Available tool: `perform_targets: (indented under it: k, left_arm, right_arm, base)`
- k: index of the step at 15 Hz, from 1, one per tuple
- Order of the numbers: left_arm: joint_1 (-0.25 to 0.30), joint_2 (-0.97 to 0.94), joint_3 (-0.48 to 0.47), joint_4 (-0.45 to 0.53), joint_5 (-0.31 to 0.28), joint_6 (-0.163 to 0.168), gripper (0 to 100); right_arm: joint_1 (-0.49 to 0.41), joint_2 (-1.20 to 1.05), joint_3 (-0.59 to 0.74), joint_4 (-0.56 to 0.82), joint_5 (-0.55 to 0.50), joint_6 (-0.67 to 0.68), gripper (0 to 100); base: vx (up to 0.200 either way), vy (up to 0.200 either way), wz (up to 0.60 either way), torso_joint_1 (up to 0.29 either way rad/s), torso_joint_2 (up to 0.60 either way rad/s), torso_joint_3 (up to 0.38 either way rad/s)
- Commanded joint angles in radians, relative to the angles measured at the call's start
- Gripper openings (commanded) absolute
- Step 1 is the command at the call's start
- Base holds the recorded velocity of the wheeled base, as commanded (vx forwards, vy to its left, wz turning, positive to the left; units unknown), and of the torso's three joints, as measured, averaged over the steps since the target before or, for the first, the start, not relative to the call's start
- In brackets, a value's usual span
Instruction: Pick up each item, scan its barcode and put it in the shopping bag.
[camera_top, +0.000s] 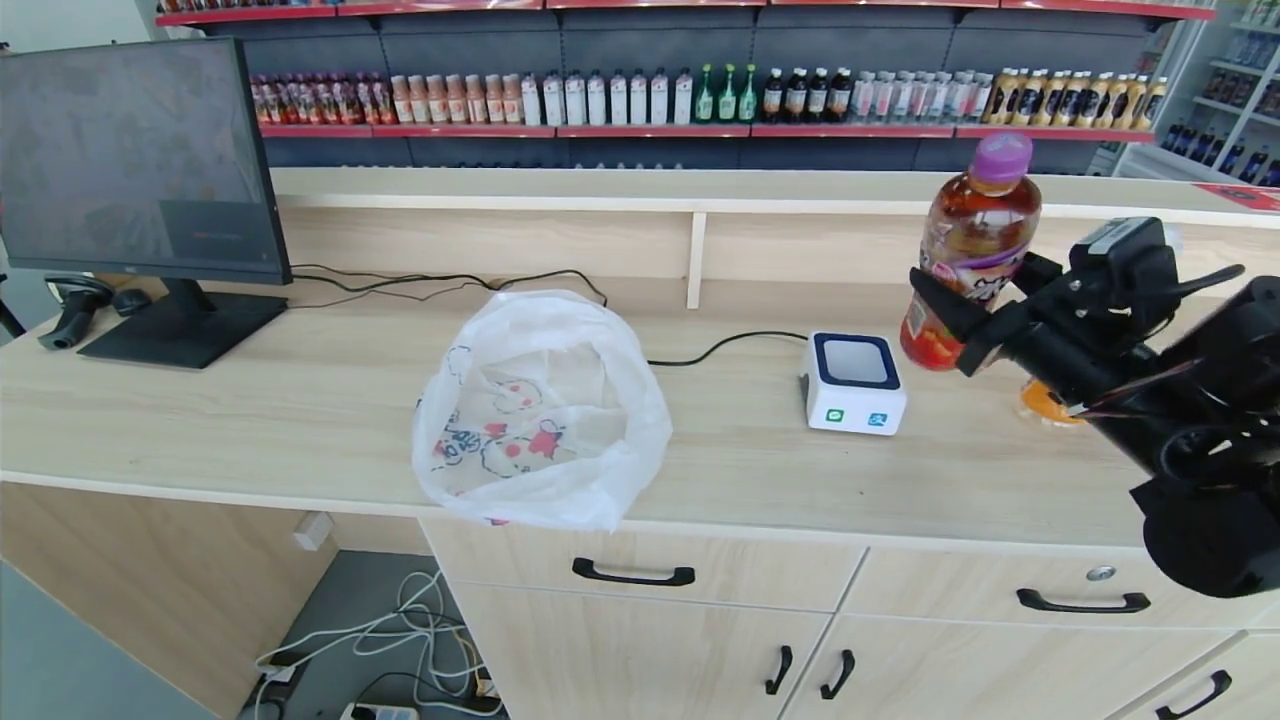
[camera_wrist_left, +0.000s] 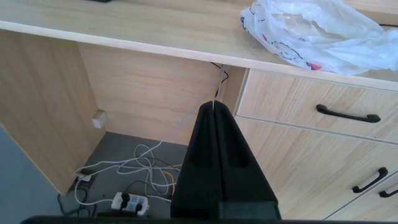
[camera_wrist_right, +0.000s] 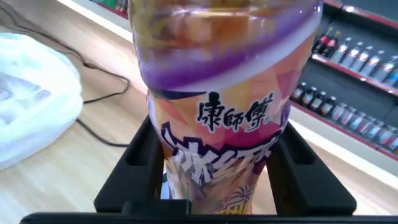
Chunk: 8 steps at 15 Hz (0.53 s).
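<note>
A drink bottle (camera_top: 970, 255) with a purple cap and amber liquid is held upright above the counter, just right of the white barcode scanner (camera_top: 853, 382). My right gripper (camera_top: 975, 310) is shut on the bottle (camera_wrist_right: 217, 118) around its labelled lower half, one black finger (camera_wrist_right: 134, 158) on each side. The white plastic shopping bag (camera_top: 540, 410) with cartoon print lies open on the counter, left of the scanner and near the front edge. My left gripper (camera_wrist_left: 214, 124) hangs below counter height in front of the cabinet, its fingers pressed together on nothing, with the bag (camera_wrist_left: 323, 31) above it.
An orange item (camera_top: 1045, 403) lies on the counter behind my right arm. A monitor (camera_top: 135, 170) and a handheld scanner (camera_top: 70, 310) stand at the far left. A black cable (camera_top: 720, 348) runs from the scanner. Drawers with black handles (camera_top: 632, 575) sit under the counter; bottle shelves (camera_top: 700, 95) behind.
</note>
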Motion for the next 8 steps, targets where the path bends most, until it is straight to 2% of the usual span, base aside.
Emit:
perform_targets:
  k: [1, 3, 8]
  left_arm:
    - [0.000, 0.002, 0.000, 0.000, 0.001, 0.001, 0]
    - [0.000, 0.002, 0.000, 0.000, -0.001, 0.004, 0]
    - [0.000, 0.002, 0.000, 0.000, 0.001, 0.001, 0]
  right_arm:
    - [0.007, -0.172, 0.250, -0.001, -0.009, 0.104, 0]
    - [0.017, -0.220, 0.323, -0.001, -0.074, 0.136, 0]
    - [0.024, -0.292, 0.434, -0.001, -0.127, 0.245, 0]
  base:
    - [0.000, 0.000, 0.00, 0.000, 0.00, 0.000]
    - [0.000, 0.000, 0.00, 0.000, 0.00, 0.000]
    - [0.000, 0.000, 0.00, 0.000, 0.00, 0.000]
